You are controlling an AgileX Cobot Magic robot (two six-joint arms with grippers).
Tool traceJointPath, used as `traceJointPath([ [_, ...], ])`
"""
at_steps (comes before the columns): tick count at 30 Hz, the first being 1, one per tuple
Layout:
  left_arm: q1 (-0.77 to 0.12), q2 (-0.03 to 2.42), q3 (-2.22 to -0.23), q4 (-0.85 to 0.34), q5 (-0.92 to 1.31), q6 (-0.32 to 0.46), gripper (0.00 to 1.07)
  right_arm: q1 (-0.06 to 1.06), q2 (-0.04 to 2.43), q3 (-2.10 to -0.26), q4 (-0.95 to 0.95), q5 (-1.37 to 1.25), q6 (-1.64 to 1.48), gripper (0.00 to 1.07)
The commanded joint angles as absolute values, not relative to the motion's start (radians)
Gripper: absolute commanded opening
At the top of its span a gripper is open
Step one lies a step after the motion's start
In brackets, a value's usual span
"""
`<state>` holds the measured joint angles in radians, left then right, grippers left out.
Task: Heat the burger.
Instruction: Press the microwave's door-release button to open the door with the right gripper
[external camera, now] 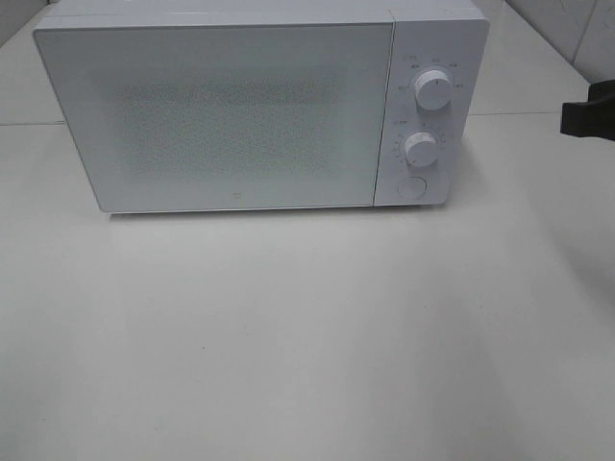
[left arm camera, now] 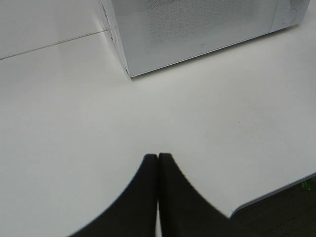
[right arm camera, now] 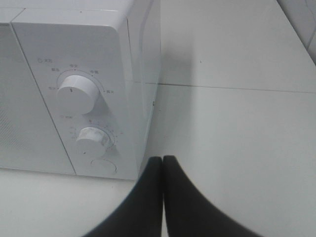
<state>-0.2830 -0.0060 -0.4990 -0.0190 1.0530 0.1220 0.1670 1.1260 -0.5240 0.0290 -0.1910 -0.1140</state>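
We see the left gripper point(left arm camera: 158, 157) with jaws pressed together, holding nothing. The microwave point(external camera: 259, 110) is closed; where the burger is, we cannot tell. The right gripper point(right arm camera: 163, 159), near the microwave, is closed too and empty.

The microwave point(external camera: 221, 115) sits on the far part of the table point(external camera: 307, 336). Its door point(external camera: 211, 125) is on the left. On its right side, the top knob point(external camera: 432, 92) sits over the lower knob point(external camera: 422, 150), with the button point(external camera: 411, 187) under both. The right gripper point(right arm camera: 163, 159) is just right of the microwave.
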Motion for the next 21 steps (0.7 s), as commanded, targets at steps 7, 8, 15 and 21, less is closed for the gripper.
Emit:
traceJointPath([
  [7, -0.282, -0.025, -0.497, -0.018, 1.040, 0.117, 0.00, 0.167, 1.343, -0.529, 0.033, -0.428, -0.057, 0.01],
  [8, -0.282, -0.025, -0.497, -0.018, 1.040, 0.117, 0.00, 0.167, 1.365, -0.529, 0.033, -0.447, -0.050, 0.01],
  [15, -0.282, -0.025, -0.497, -0.018, 1.040, 0.117, 0.00, 0.167, 1.538, -0.529, -0.052, -0.548, 0.089, 0.01],
  [21, -0.282, -0.025, -0.497, -0.018, 1.040, 0.117, 0.00, 0.167, 1.609, -0.529, -0.250, -0.617, 0.349, 0.00],
])
